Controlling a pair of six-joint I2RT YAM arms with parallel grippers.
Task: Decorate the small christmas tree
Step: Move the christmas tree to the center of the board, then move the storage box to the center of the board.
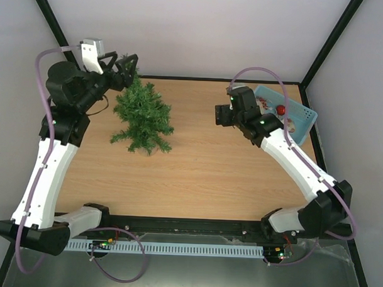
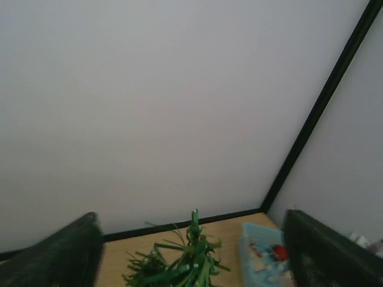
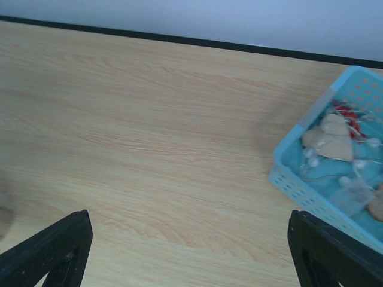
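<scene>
The small christmas tree (image 1: 144,116) stands upright at the upper left of the surface (image 1: 228,176), and no ornament shows on its branches, so the decorating looks barely begun. Just above and behind its tip, at the upper left of the overhead view, hangs the left end effector (image 1: 123,70); its wrist view shows the fingers (image 2: 66,251) spread wide with only the tree top below the gap, nothing held. The right end effector (image 1: 221,114) is well apart from the tree, at centre right, likewise wide open and empty, hovering over bare wood beside the blue basket (image 3: 302,190). Pale ornaments (image 3: 329,140) and a red ball (image 1: 281,109) lie inside. The step in hand seems to be fetching a decoration: the right end effector must swing right over the basket, descend and close on a single piece.
</scene>
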